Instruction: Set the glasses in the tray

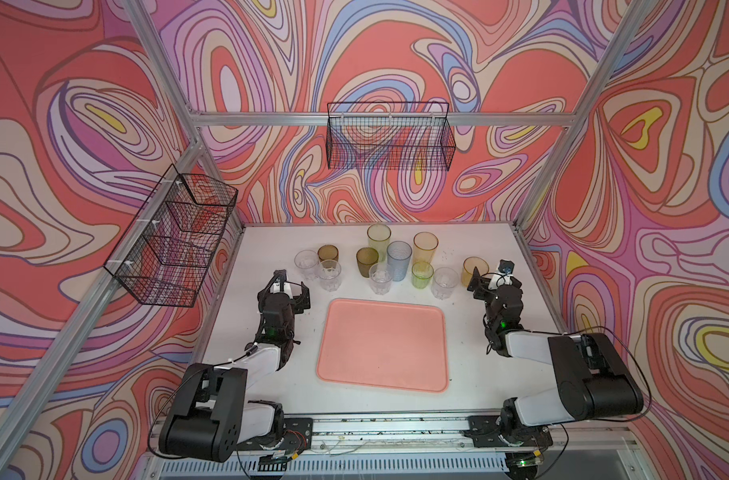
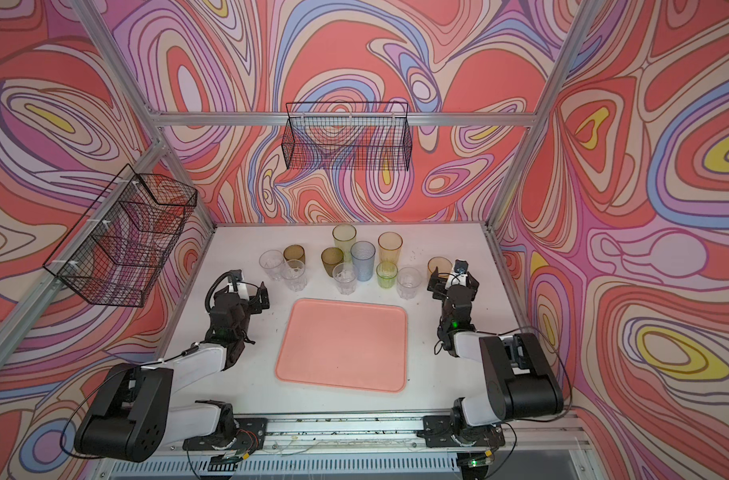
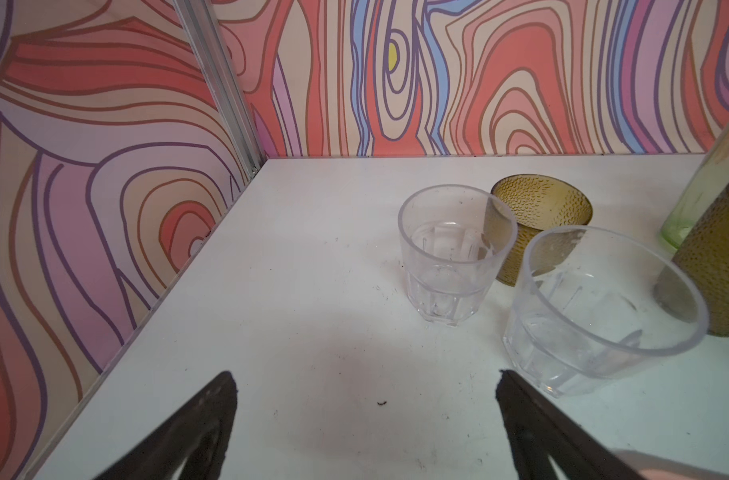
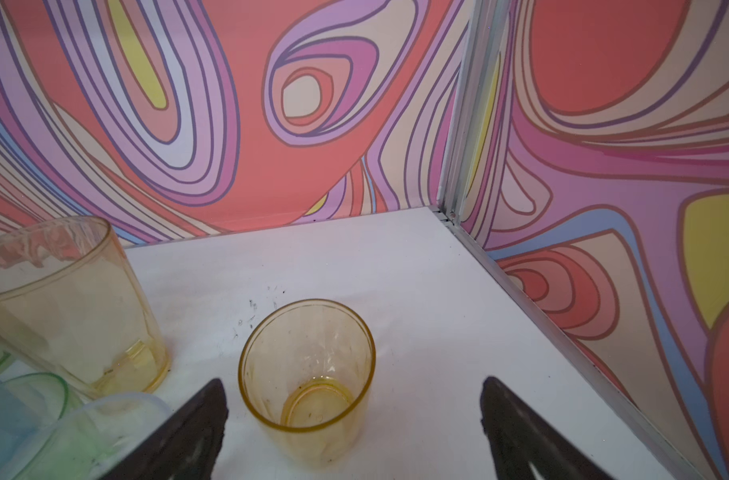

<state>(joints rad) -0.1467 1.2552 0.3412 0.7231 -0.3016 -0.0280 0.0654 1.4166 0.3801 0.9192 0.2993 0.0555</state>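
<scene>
The salmon-pink tray [image 1: 381, 345] [image 2: 342, 345] lies bare in the middle of the table in both top views. Behind it stand the glasses: clear short ones [image 1: 305, 264], brown ones [image 1: 327, 255], a tall yellow one [image 1: 379, 241], a blue-grey one [image 1: 398, 261], a tall orange one [image 1: 425, 249], a green one [image 1: 422, 274] and an amber one [image 1: 475, 270]. My left gripper [image 1: 290, 291] [image 3: 364, 382] is open over bare table, beside a clear glass [image 3: 603, 307]. My right gripper [image 1: 493, 276] [image 4: 353, 386] is open, with the amber glass [image 4: 308, 374] just ahead, partly between its fingers, untouched.
Black wire baskets hang on the left wall [image 1: 171, 237] and on the back wall [image 1: 389, 137]. Patterned walls and aluminium posts [image 4: 462, 124] close in the table's back corners. The white tabletop [image 1: 271, 386] runs round the tray.
</scene>
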